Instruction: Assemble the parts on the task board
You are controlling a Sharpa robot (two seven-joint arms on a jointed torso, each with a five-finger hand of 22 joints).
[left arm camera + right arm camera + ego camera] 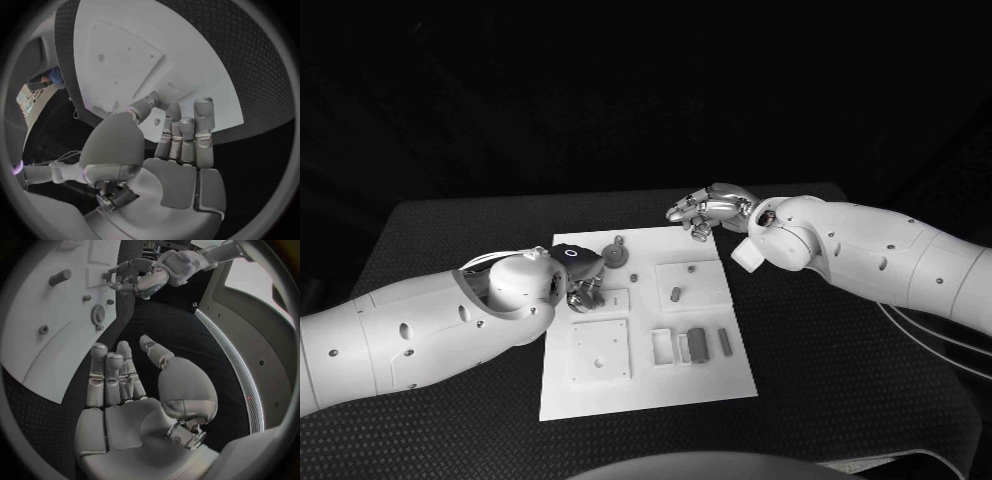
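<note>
My left hand (583,292) hangs partly closed, most likely holding something, over the flat white task board (646,385), near its middle, right hand (708,211) open, empty at its far edge; I'd lower left slowly towards the board.

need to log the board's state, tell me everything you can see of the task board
The task board is a flat white rectangular plate, looking like matte plastic, lying on the black table between the arms. It carries raised square plates, a slotted block, small grey parts in a row and a gear-like piece near its far edge. The left hand hovers over its left side; contact is unclear.
</note>
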